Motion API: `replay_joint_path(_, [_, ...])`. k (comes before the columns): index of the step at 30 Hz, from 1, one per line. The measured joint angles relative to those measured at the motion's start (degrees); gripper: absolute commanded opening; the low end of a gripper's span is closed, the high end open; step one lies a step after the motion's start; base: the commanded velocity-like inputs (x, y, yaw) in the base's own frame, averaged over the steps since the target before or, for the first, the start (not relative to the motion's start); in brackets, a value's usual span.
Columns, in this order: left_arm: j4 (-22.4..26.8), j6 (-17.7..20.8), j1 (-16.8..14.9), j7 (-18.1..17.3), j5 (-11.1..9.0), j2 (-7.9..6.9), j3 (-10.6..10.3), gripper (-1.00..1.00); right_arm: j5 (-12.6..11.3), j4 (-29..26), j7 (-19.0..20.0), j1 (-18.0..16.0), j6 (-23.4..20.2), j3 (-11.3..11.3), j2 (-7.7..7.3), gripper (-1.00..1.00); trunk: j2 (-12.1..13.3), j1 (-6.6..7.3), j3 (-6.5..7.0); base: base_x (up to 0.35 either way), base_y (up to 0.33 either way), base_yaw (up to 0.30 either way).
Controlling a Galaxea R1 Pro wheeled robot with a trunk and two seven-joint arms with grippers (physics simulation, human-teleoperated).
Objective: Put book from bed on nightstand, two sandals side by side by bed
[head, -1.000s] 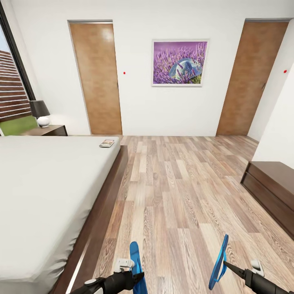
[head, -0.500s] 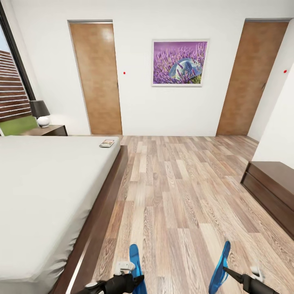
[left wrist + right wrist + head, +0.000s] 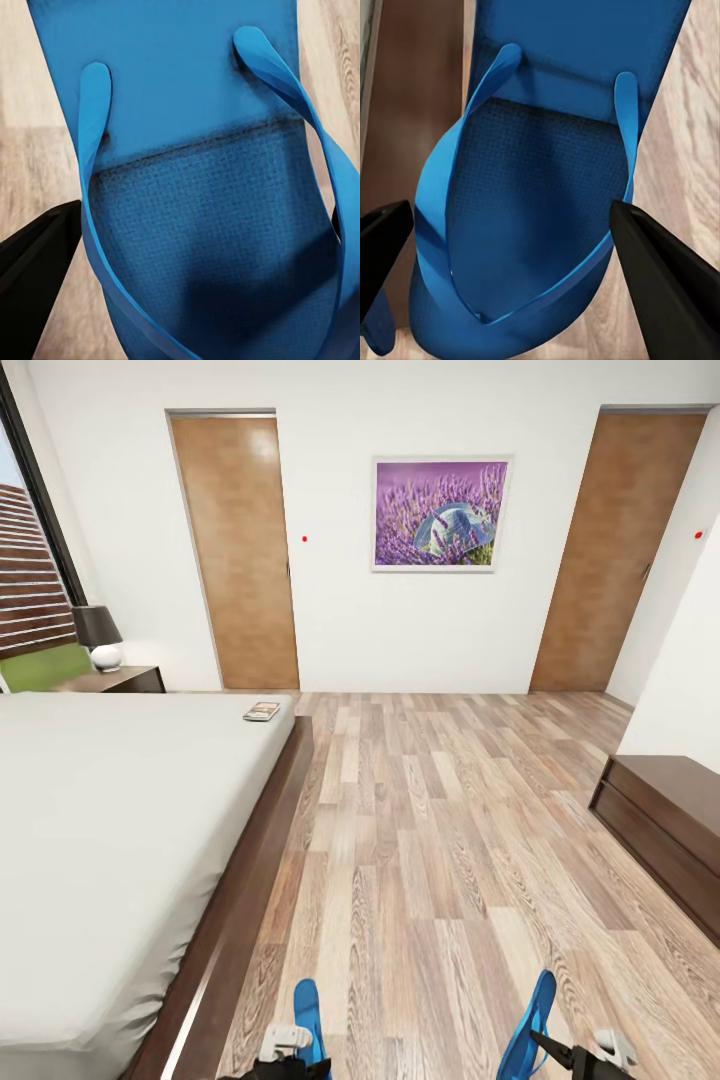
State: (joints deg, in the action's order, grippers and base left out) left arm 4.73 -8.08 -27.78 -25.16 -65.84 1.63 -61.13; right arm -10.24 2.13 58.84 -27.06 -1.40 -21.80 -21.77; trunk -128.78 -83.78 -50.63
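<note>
Both arms lower now, 2 grippers each clamped on 1 of 2 sandals: left gripper (image 3: 297, 1062) on left sandal (image 3: 306, 1008), right gripper (image 3: 556, 1052) on right sandal (image 3: 529, 1024).

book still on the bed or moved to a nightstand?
On the bed: the book lies flat at its far corner, apart from the nightstand.

Holding one blue sandal (image 3: 307, 1012) in my left gripper (image 3: 290, 1063), heel end up, low beside bed (image 3: 110, 830) frame; thin straps and textured sole seen close in left wrist view (image 3: 202, 225). Second blue sandal (image 3: 528, 1028) pinched in my right gripper (image 3: 560, 1052), standing on edge, apart from first; right wrist view (image 3: 540, 217) shows fingers either side. Book (image 3: 262, 711) lies flat at far corner of grey mattress. Dark nightstand (image 3: 125, 680) just beyond bed.
</note>
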Motion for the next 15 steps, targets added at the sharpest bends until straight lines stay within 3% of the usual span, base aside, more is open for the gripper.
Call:
replay_joint_path(8, [-0.05,-0.14,0.05,-0.06,0.03,0.07,-0.02,-1.0,0.01,0.18,-0.01,0.0,0.12,-0.04,0.01,-1.0,0.0,0.0,0.0,0.004,0.0,0.0])
replay_joint_path(15, [-0.13,-0.08,0.24,-0.01,0.06,0.97,-0.1,-1.0,0.0,0.19,-0.01,0.0,0.13,-0.05,0.01,-1.0,0.0,0.01,0.0,0.173,-0.027,0.0])
